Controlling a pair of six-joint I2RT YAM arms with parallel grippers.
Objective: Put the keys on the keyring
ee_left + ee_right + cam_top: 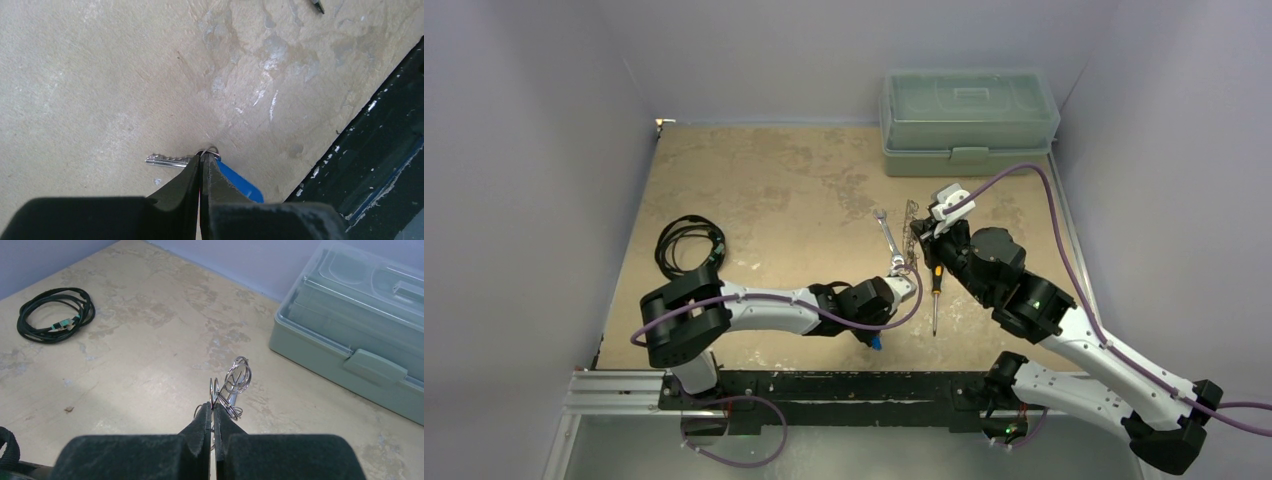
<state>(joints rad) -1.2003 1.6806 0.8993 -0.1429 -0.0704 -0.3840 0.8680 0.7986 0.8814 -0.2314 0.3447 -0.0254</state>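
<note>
The left gripper (201, 158) has its jaws pressed fully together on the blue-headed key (236, 180), pinching it where the small wire loop (212, 149) meets the head. The key sits just left of the tip of the screwdriver (936, 300), toward the near edge. Whether it rests on the table (774, 190) or hangs just clear of it, I cannot tell. The right gripper (213, 409) is likewise clamped shut, on a thin wire of the keyring (238, 375), which it holds upright just beyond the screwdriver's handle end.

Both holds are fingertip pinches on slim metal, and that is the main worry. Once lifted, the key would likely pivot about the pinch, its blade drooping, so the loop no longer faces a clip squarely. The keyring, held by a single wire, may twist in the jaws as soon as the key pushes against it. The meeting place is crowded too: the wrench (889, 240) lies just left of the screwdriver's handle, so a low pass could knock either tool or bump the two wrists together
</note>
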